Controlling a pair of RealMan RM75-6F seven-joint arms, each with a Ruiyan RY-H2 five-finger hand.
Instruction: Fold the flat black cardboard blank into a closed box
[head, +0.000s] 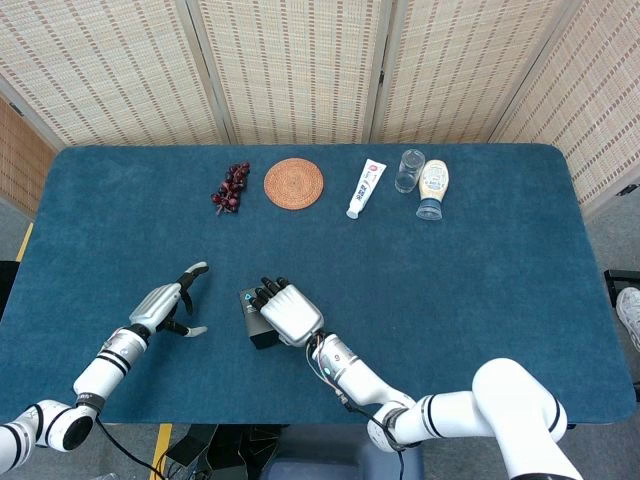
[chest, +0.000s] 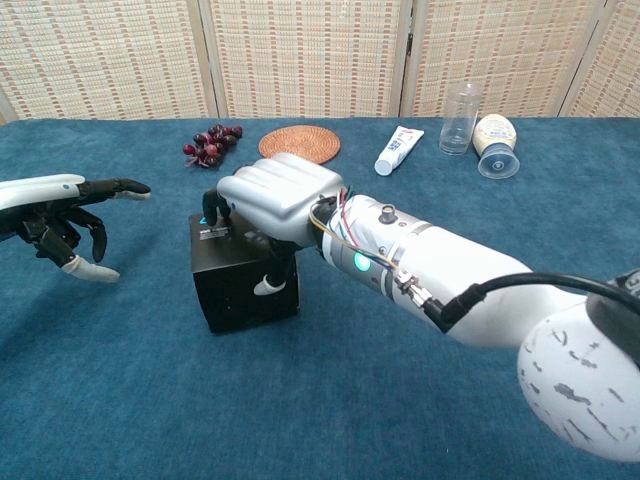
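The black cardboard box (chest: 235, 290) (head: 254, 318) stands folded up on the blue table, slightly turned, with a small blue and white label on top. My right hand (chest: 270, 200) (head: 286, 312) lies over its top, fingers bent down onto it and thumb pressed on the front face, gripping it. My left hand (chest: 65, 215) (head: 170, 308) hovers to the left of the box, apart from it, fingers spread and holding nothing.
Along the far edge lie a bunch of dark grapes (head: 230, 187), a round woven coaster (head: 293, 183), a white tube (head: 366, 188), a clear glass (head: 409, 170) and a tipped bottle (head: 433, 187). A folding screen stands behind the table (head: 480, 260).
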